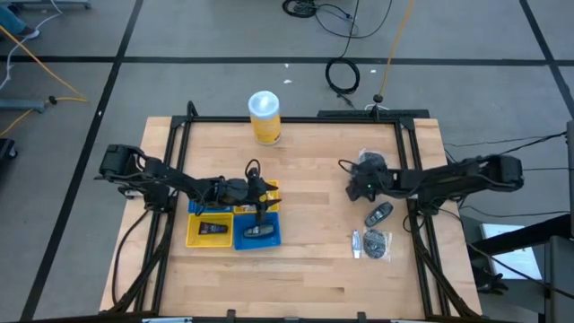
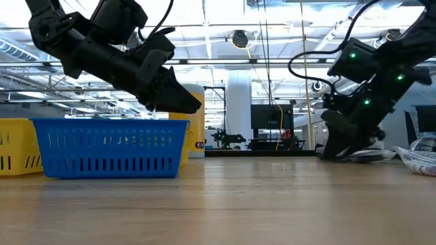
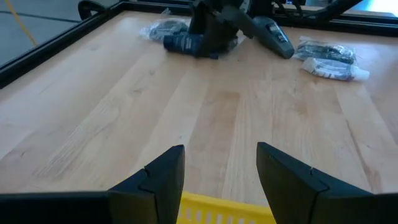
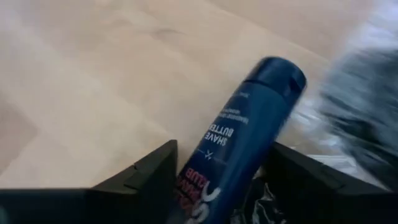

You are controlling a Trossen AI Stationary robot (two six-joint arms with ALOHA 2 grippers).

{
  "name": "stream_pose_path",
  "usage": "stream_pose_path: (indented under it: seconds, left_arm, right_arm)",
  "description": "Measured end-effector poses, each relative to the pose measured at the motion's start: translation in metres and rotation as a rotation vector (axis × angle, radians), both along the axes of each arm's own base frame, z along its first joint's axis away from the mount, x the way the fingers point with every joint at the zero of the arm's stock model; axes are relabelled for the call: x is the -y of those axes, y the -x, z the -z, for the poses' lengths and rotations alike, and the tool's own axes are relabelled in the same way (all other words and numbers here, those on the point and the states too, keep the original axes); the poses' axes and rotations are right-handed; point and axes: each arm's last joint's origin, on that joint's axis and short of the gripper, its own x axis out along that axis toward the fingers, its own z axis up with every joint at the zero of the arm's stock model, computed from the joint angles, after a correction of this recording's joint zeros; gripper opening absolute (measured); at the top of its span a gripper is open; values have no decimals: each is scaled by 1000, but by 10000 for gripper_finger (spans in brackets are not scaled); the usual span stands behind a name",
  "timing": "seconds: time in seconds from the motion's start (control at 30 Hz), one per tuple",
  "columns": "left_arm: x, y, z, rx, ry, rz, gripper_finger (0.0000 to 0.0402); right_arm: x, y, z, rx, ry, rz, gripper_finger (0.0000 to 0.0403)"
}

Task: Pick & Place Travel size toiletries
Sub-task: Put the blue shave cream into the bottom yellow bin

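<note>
My right gripper (image 1: 357, 188) (image 4: 224, 152) is low over the table's right part and is shut on a dark blue bottle (image 4: 242, 130) labelled shave butter. Other toiletries lie on the wood around it. A dark wrapped piece (image 1: 372, 162) is behind it, a dark oblong piece (image 1: 378, 213) is nearer, and pale silvery packets (image 1: 370, 242) (image 3: 326, 59) are nearest the near edge. My left gripper (image 1: 262, 205) (image 3: 221, 162) hangs open above the trays, touching nothing. The yellow tray (image 1: 211, 229) and the blue tray (image 1: 258, 233) each hold a dark item. My right gripper holds the blue bottle by its lower body (image 4: 205, 180), pinched between the two fingers. The fingers lie along the bottle, and its cap end (image 4: 277, 74) sticks out past the fingertips. Whether the bottle is clear of the table I cannot tell. A crinkled wrapper (image 4: 270, 202) shows beside it.
A tall yellow canister with a white lid (image 1: 265, 117) stands near the far edge. A further yellow tray (image 1: 269, 190) sits under my left gripper. A black frame (image 1: 417, 179) runs around the tabletop. Bare wood (image 1: 314, 260) lies between the trays and the toiletries.
</note>
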Motion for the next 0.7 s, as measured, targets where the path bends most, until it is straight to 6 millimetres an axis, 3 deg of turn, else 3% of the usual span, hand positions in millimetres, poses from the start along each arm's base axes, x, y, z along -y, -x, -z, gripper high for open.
stream_pose_path:
  seconds: [0.2,0.4,0.7]
  left_arm:
    - [0,-1,-2,11,-31,9,198]
    - [-1,-4,-10,91,-41,17,198]
    - [-10,-19,-32,181,-63,87,198]
  right_arm:
    - [-8,-16,1,43,79,-199,142]
    - [-26,-35,-15,148,223,-407,74]
    - [-51,-44,-27,209,353,-609,11]
